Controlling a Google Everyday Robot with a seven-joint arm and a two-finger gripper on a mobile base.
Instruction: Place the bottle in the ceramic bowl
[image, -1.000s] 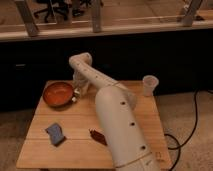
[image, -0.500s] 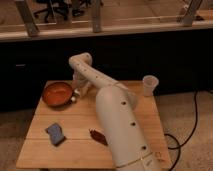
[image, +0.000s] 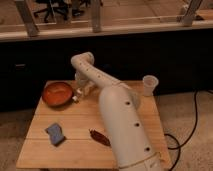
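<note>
The ceramic bowl (image: 57, 93) is orange-red, round and shallow, and sits at the table's back left. My arm reaches from the lower right across the table and bends down beside the bowl. My gripper (image: 78, 95) hangs low, just off the bowl's right rim. A small pale thing, the bottle (image: 75, 98), shows at the gripper's tip, outside the bowl and close to its rim. I cannot tell whether it is held or resting on the table.
A translucent white cup (image: 149, 84) stands at the back right of the wooden table (image: 75, 122). A blue-grey pad (image: 55, 133) lies front left, and a dark reddish-brown oblong thing (image: 100, 137) lies front centre. A black cable (image: 192, 125) runs along the floor at right. A dark wall stands behind.
</note>
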